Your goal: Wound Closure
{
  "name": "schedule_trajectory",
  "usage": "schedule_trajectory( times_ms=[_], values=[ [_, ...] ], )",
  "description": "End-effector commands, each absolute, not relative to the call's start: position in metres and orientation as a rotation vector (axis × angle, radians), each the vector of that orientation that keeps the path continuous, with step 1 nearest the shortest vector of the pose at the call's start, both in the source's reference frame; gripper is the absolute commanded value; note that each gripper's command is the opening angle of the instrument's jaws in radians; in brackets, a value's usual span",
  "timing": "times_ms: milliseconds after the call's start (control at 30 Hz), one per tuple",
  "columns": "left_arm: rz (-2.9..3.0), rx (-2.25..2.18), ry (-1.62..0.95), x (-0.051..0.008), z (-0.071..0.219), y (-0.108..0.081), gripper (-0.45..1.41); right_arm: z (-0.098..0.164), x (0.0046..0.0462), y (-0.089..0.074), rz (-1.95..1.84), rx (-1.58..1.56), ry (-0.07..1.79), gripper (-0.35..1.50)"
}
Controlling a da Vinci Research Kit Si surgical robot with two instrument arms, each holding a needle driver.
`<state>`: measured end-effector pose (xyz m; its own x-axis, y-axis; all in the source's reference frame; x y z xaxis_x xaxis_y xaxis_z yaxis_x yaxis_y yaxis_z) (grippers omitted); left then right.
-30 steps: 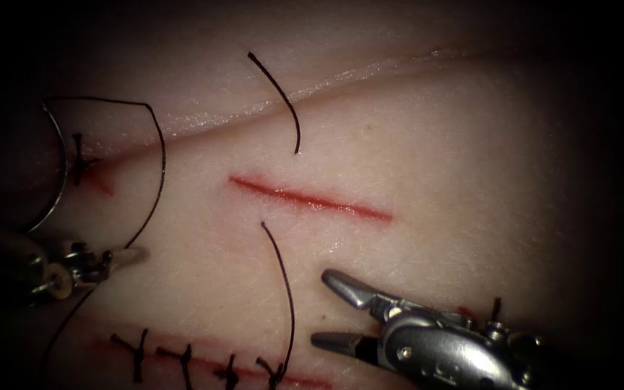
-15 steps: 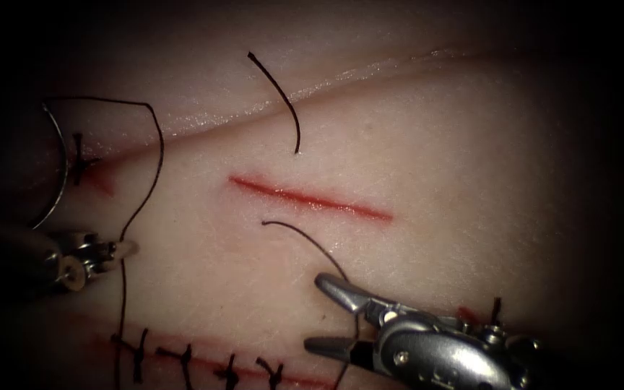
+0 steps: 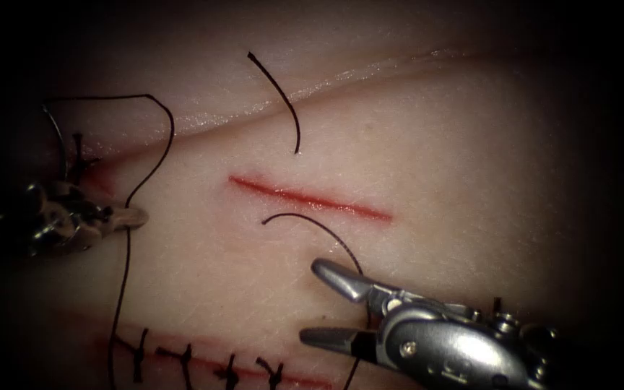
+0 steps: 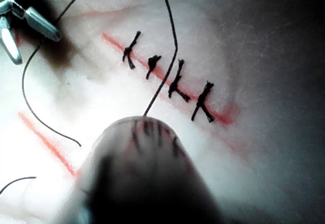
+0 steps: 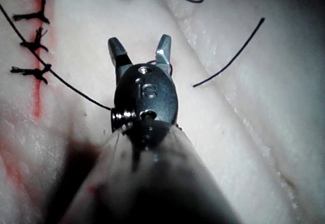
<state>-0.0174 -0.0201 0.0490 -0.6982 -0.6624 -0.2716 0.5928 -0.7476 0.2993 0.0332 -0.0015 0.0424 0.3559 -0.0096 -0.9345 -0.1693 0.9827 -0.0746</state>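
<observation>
R tool sits low on the tissue, below the open cut, jaws wide apart, clamped on nothing. A strand of thread arcs from where it comes out of the skin just below the cut down btwn those open jaws and runs on under the tool; right wrist view shows the same, w/ thread crossing behind the tool and neither jaw pinching it.

L tool is at the far left of the cut, jaws together on the thread: from its tip one strand loops up and over toward the needle, the other drops straight down to the stitched cut along the lower edge. Needle stands as a thin curve above the L tool, beside a small knot; can't tell if its point is in the tissue, and neither tool holds it.

Loose cut end lies on the tissue above the open cut, touching nothing else. Left wrist view: four stitches across the closed cut, thread passing over them.
</observation>
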Motion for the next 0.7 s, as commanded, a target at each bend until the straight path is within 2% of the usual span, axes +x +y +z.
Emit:
schedule_trajectory(
  times_ms=[33, 133, 267, 333, 367, 400, 700],
  values=[
    [-2.407, 0.498, -0.255, -0.0175, 0.049, -0.02, -0.45, 0.043, 0.0348, 0.0, 0.117, -0.165, 1.198, 1.13],
    [-2.511, 0.606, -0.314, -0.0175, 0.048, -0.019, -0.45, 0.044, 0.0364, 0.001, 0.124, -0.11, 1.16, 0.9],
    [-2.648, 0.732, -0.346, -0.0176, 0.047, -0.017, -0.45, 0.046, 0.0385, 0.002, 0.121, -0.041, 1.138, 0.71],
    [-2.745, 0.809, -0.393, -0.018, 0.046, -0.016, -0.45, 0.048, 0.0401, 0.002, 0.106, 0.018, 1.147, 0.19],
    [-2.768, 0.83, -0.411, -0.0182, 0.046, -0.015, -0.45, 0.048, 0.0407, 0.002, 0.098, 0.042, 1.155, -0.18],
    [-2.803, 0.861, -0.433, -0.0185, 0.047, -0.015, -0.45, 0.049, 0.0415, 0.002, 0.087, 0.073, 1.163, -0.35],
    [-3.086, 0.935, -0.569, -0.0213, 0.05, -0.014, -0.45, 0.05, 0.0451, 0.003, 0.078, 0.159, 1.289, -0.35]
  ],
)
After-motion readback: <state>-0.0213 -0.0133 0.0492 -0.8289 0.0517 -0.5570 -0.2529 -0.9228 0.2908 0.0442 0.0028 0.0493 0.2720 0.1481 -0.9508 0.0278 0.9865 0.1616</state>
